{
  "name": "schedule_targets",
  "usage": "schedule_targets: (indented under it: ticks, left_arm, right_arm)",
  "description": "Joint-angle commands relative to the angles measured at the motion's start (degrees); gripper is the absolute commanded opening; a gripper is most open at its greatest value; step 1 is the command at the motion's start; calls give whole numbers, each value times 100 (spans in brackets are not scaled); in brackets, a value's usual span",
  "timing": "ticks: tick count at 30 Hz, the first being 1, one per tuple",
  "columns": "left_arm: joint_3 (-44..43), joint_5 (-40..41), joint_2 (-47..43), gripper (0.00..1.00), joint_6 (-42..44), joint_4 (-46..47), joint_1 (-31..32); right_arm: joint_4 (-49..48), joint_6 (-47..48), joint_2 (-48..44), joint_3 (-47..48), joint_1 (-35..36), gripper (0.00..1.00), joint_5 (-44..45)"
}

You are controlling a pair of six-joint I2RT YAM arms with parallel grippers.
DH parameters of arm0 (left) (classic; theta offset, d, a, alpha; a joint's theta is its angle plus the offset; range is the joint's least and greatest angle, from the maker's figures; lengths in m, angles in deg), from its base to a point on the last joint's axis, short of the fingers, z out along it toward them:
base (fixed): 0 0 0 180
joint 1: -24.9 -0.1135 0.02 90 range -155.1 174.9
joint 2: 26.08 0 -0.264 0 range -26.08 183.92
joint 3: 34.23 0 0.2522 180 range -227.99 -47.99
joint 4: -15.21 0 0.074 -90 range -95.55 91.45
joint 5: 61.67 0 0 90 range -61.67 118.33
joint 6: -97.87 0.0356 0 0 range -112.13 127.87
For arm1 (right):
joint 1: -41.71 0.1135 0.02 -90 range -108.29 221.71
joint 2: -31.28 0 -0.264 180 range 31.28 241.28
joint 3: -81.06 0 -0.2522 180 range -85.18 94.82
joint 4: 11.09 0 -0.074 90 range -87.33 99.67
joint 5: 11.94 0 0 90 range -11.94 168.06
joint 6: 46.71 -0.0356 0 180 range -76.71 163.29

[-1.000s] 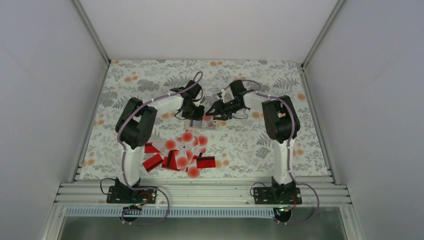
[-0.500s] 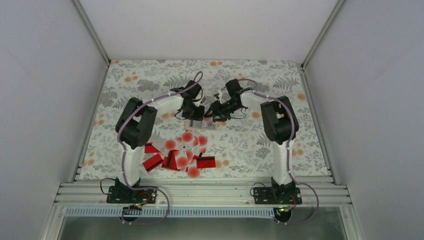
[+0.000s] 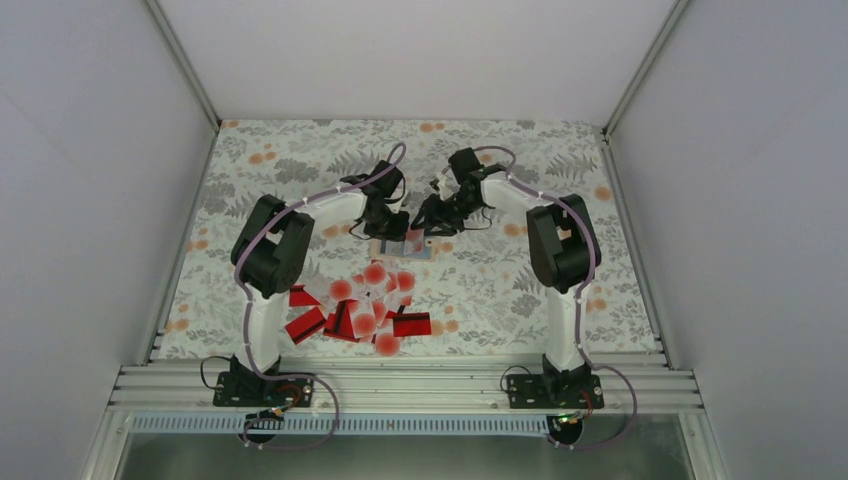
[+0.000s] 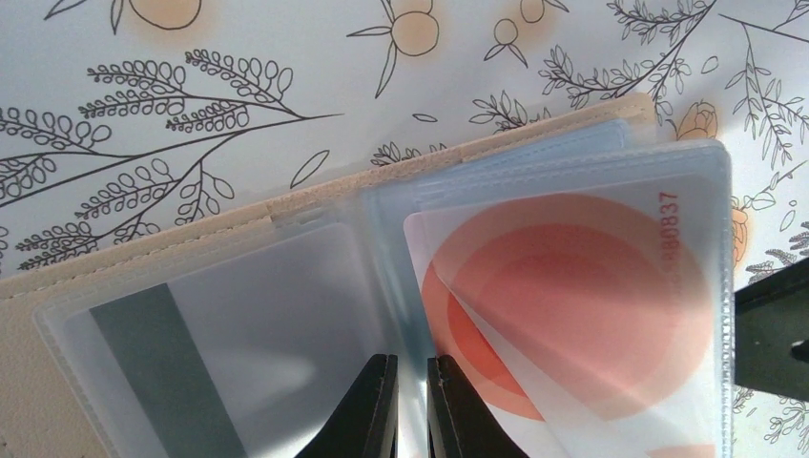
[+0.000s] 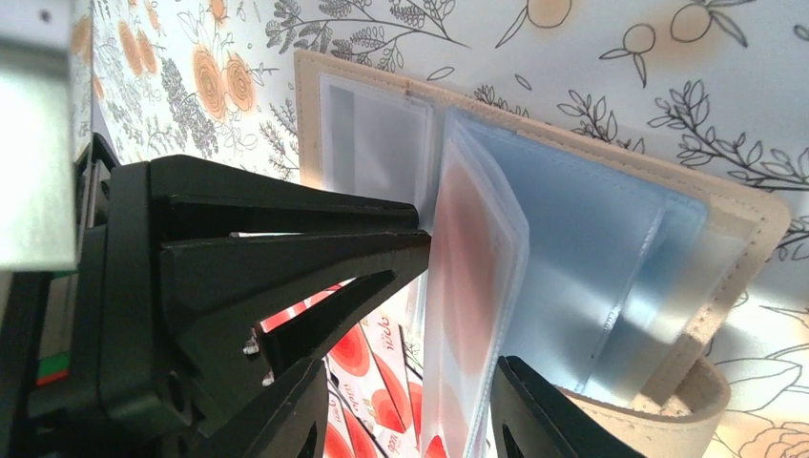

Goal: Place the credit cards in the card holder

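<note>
Pressing down at the fold of the small tan leather-like folding card holder (image 4: pixel 172 239) with the left gripper (image 4: pixel 412 364), black fingers (image 4: pixel 377 410) drawn almost together, only a sliver of gap at the tips. Hard to say whether pinching a clear plastic leaf there or merely bearing on the spine. Either way, probably there to pin the holder flat and open on the white floral tablecloth (image 4: pixel 191 76). Just right of those tips, showing through a frosted pocket: a white card (image 4: pixel 572 305) with a big red dot, already stowed.

Straddling that raised sleeve leaf (image 5: pixel 477 286) with the right gripper (image 5: pixel 410 372), roughly half open and gripping nothing. One finger close against the leaf's blue-grey side, the other standing off on the opposite side. Likely placed so to prop the leaf upright and bare the next pocket.

Farther out, from overhead: holder lying mid-table between the two wrists. Near it, toward the arm bases, a loose heap of small flat cards (image 3: pixel 360 310), glossy red with a black stripe or white with red dots, not yet loaded. Judging by that heap, most of the job left to do. Next, presumably, opening the left gripper.
</note>
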Motion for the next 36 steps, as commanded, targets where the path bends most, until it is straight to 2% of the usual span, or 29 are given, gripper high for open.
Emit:
schedule_targets:
  ticks: [1, 11, 29, 36]
  left_arm:
    - [72, -41, 61, 11, 77, -114, 1]
    - [97, -14, -60, 11, 39, -127, -51]
    - [771, -45, -1134, 11, -236, -179, -622]
    - [1107, 84, -1583, 11, -303, -197, -790]
  right_arm:
    - [184, 27, -164, 155, 119, 44, 60]
    - [50, 88, -125, 298, 191, 44, -211]
    - [-315, -84, 208, 476, 339, 44, -553]
    - [-292, -89, 564, 925, 471, 45, -720]
